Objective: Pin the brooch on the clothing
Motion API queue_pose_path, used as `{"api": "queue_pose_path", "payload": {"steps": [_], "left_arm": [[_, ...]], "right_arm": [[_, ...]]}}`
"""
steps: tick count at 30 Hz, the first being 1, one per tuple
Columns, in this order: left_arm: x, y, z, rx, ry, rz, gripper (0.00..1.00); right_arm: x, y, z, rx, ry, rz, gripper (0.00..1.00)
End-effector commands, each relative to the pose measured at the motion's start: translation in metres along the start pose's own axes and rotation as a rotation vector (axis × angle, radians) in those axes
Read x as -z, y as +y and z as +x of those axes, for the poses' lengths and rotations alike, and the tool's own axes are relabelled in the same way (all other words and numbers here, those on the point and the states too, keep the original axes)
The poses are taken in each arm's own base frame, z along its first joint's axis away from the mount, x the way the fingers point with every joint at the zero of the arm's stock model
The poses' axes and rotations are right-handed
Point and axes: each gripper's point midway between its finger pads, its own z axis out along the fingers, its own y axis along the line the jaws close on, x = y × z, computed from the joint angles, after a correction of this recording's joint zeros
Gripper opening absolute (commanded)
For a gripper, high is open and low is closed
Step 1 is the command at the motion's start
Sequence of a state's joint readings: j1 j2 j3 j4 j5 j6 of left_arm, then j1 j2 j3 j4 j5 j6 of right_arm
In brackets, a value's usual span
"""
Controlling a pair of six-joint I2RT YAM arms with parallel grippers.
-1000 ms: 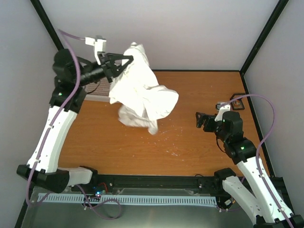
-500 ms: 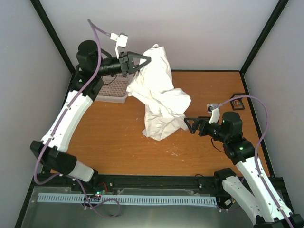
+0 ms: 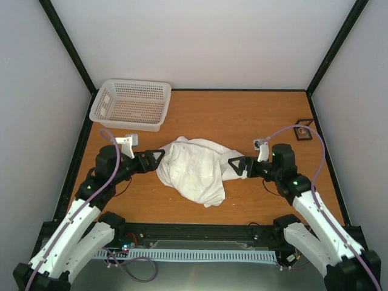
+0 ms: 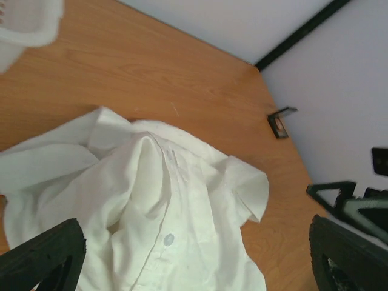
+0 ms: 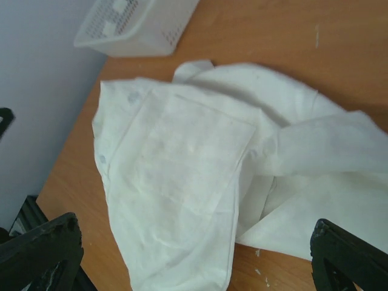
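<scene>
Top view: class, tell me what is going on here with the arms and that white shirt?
The white shirt lies crumpled in the middle of the table. The left gripper and right gripper flank it, one at each side, both open and holding nothing. Nothing is pinned to it yet.

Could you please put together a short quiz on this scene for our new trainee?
1. True or false: the left gripper and the right gripper are both open, with the white shirt lying between them.
2. Where does the white perforated basket stand? A: at the far left of the table. B: at its near right. C: on top of the shirt.
3. Fill in: the black open-frame cube stands near the table's far ____ side.

Key: 1 true; 2 A; 3 right.
</scene>
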State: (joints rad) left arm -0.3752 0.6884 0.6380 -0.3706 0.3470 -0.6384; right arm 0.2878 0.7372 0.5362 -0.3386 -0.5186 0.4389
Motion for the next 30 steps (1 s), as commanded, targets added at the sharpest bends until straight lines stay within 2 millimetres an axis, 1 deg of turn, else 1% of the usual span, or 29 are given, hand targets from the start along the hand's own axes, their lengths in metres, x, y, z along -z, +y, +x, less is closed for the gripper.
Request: {"api": "queue_pose_path", "payload": {"steps": [1, 2, 3, 5, 6, 7, 8, 9, 11, 14, 16, 17, 18, 19, 20, 21, 22, 23, 24, 25, 26, 27, 28, 29, 30], "left_arm": [[0.011, 0.002, -0.029, 0.029, -0.169, -0.032, 1.00], [0.003, 0.003, -0.028, 0.015, -0.148, -0.031, 1.00], [-0.007, 0.005, -0.025, 0.003, -0.109, -0.031, 1.00], [-0.030, 0.015, -0.019, 0.004, -0.018, -0.071, 1.00], [-0.042, 0.019, -0.019, -0.007, 0.021, -0.093, 1.00], [-0.057, 0.032, -0.014, -0.009, 0.075, -0.139, 1.00], [-0.067, 0.042, -0.010, -0.007, 0.112, -0.173, 1.00], [-0.076, 0.048, -0.007, -0.018, 0.141, -0.187, 1.00], [-0.094, 0.056, 0.007, -0.027, 0.221, -0.175, 1.00], [-0.112, 0.045, 0.028, -0.015, 0.330, -0.038, 1.00], [-0.118, 0.036, 0.036, 0.015, 0.362, 0.041, 0.99], [-0.121, 0.032, 0.033, 0.016, 0.354, 0.069, 0.94], [-0.123, 0.028, 0.032, 0.014, 0.350, 0.090, 0.86], [-0.124, 0.026, 0.030, 0.017, 0.348, 0.103, 0.79], [-0.125, 0.023, 0.028, 0.016, 0.344, 0.121, 0.69], [-0.125, 0.018, 0.025, 0.008, 0.340, 0.145, 0.61], [-0.125, 0.010, 0.021, -0.006, 0.338, 0.176, 0.50], [-0.125, 0.006, 0.016, -0.014, 0.335, 0.184, 0.36], [-0.125, 0.002, 0.009, -0.025, 0.330, 0.189, 0.23], [-0.124, -0.006, -0.001, -0.044, 0.316, 0.198, 0.13], [-0.122, -0.018, -0.019, -0.074, 0.285, 0.215, 0.06], [-0.119, -0.028, -0.033, -0.103, 0.261, 0.225, 0.01], [-0.114, -0.040, -0.050, -0.135, 0.232, 0.229, 0.01], [-0.108, -0.053, -0.069, -0.169, 0.193, 0.237, 0.01], [-0.099, -0.070, -0.092, -0.214, 0.141, 0.254, 0.01]], "right_arm": [[-0.028, -0.001, 0.012, -0.030, 0.097, -0.033, 1.00], [-0.036, -0.007, 0.018, -0.037, 0.141, -0.006, 1.00], [-0.043, -0.007, 0.020, -0.029, 0.178, 0.014, 1.00], [-0.060, -0.011, 0.028, -0.012, 0.268, 0.071, 1.00], [-0.068, -0.010, 0.032, -0.001, 0.303, 0.084, 1.00], [-0.076, -0.009, 0.036, 0.006, 0.327, 0.097, 1.00], [-0.084, -0.011, 0.039, 0.000, 0.344, 0.114, 1.00], [-0.090, -0.015, 0.044, -0.017, 0.366, 0.129, 1.00], [-0.101, -0.022, 0.053, -0.042, 0.398, 0.145, 0.98], [-0.109, -0.038, 0.059, -0.057, 0.395, 0.197, 0.97], [-0.118, -0.037, 0.057, -0.077, 0.385, 0.176, 0.91], [-0.125, -0.033, 0.052, -0.092, 0.357, 0.142, 0.87], [-0.132, -0.028, 0.047, -0.114, 0.332, 0.108, 0.83], [-0.139, -0.028, 0.045, -0.141, 0.317, 0.087, 0.81], [-0.145, -0.027, 0.041, -0.160, 0.302, 0.075, 0.76], [-0.151, -0.025, 0.036, -0.174, 0.288, 0.063, 0.71], [-0.157, -0.023, 0.027, -0.181, 0.266, 0.056, 0.66], [-0.163, -0.023, 0.016, -0.188, 0.239, 0.061, 0.58], [-0.166, -0.027, 0.007, -0.197, 0.215, 0.084, 0.47], [-0.167, -0.030, -0.005, -0.201, 0.184, 0.099, 0.32], [-0.166, -0.031, -0.019, -0.196, 0.152, 0.105, 0.20], [-0.162, -0.029, -0.037, -0.176, 0.110, 0.112, 0.10], [-0.155, -0.025, -0.058, -0.149, 0.061, 0.117, 0.04], [-0.145, -0.019, -0.082, -0.116, 0.008, 0.115, 0.03], [-0.133, -0.008, -0.108, -0.075, -0.046, 0.097, 0.03]]}}
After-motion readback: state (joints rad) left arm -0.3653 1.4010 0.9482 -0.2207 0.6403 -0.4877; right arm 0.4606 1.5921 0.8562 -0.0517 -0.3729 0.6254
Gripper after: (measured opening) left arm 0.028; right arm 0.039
